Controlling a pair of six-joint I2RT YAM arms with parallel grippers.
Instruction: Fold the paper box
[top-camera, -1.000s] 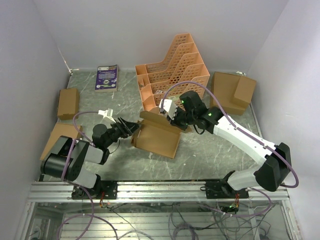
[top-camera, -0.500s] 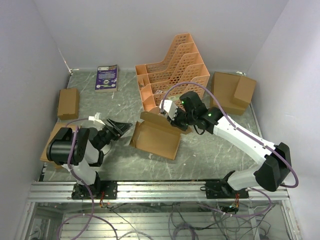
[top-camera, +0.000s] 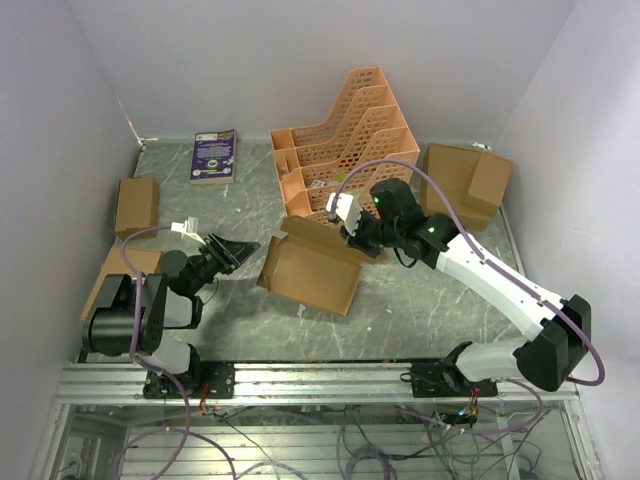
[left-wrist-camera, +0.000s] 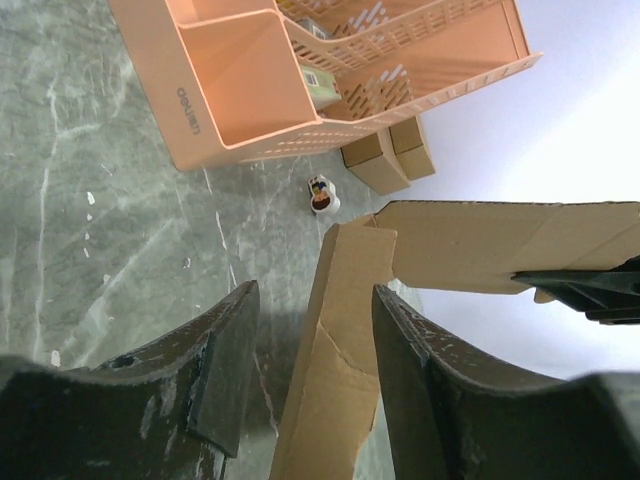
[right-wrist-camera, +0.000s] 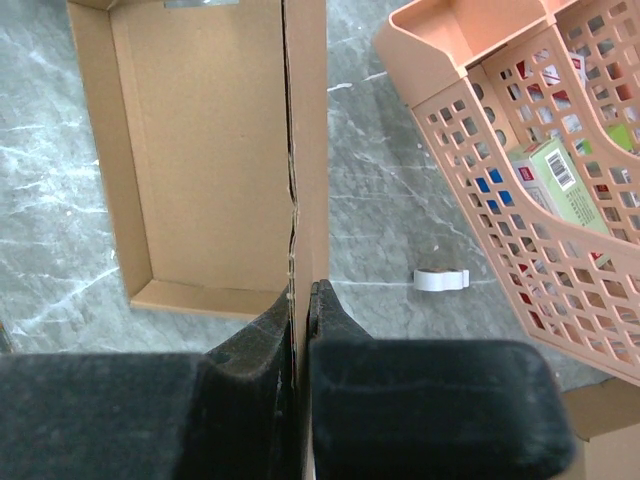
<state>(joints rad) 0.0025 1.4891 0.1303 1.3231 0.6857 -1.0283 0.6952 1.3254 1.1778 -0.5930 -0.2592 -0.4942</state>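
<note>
Pinches the upright far-right wall of the paper box (right-wrist-camera: 200, 150) between the clenched fingers of the right gripper (right-wrist-camera: 300, 290). Keeps nothing in the left gripper (left-wrist-camera: 315, 300): jaws released and spread, just left of the box, lined up with a loose end flap. Places the box mid-table (top-camera: 420, 300), just near of the orange rack (top-camera: 345, 140). Looks partly done: floor and low side walls already raised into a shallow tray. Left to do, by the look of it: fold in that left end flap, bring over the tall far panel, tuck the tabs and close.
</note>
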